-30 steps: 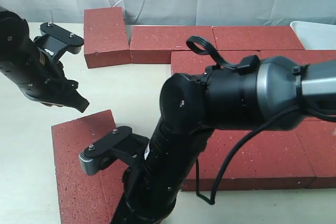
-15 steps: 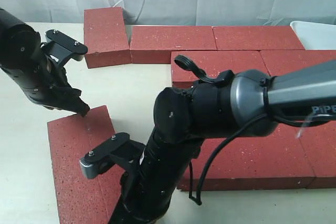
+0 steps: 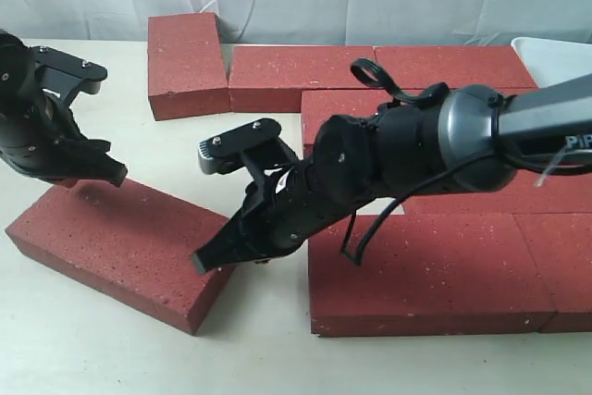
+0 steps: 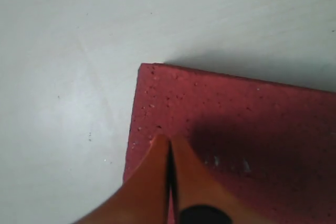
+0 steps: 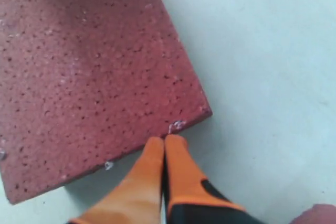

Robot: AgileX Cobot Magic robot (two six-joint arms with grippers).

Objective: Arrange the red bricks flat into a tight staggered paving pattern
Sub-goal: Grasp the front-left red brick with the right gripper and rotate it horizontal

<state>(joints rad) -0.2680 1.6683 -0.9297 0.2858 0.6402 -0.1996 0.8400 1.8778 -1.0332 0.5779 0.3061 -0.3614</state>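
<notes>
A loose red brick lies flat and askew on the table at the front left. My left gripper is shut, its tips resting on the brick's top near a far corner. The left gripper holds nothing. My right gripper is also shut, its tips against the brick's right end. In the right wrist view the right gripper touches the brick's edge close to a corner. Several other red bricks lie flat in staggered rows on the right.
One brick at the back left sits turned out of line with its row. A white tray stands at the back right. Bare table separates the loose brick from the back rows. A pale curtain hangs behind.
The loose brick has swung from pointing toward the front edge to lying across, and shifted left. The right arm swung back and around to its right end. The left gripper moved left.
</notes>
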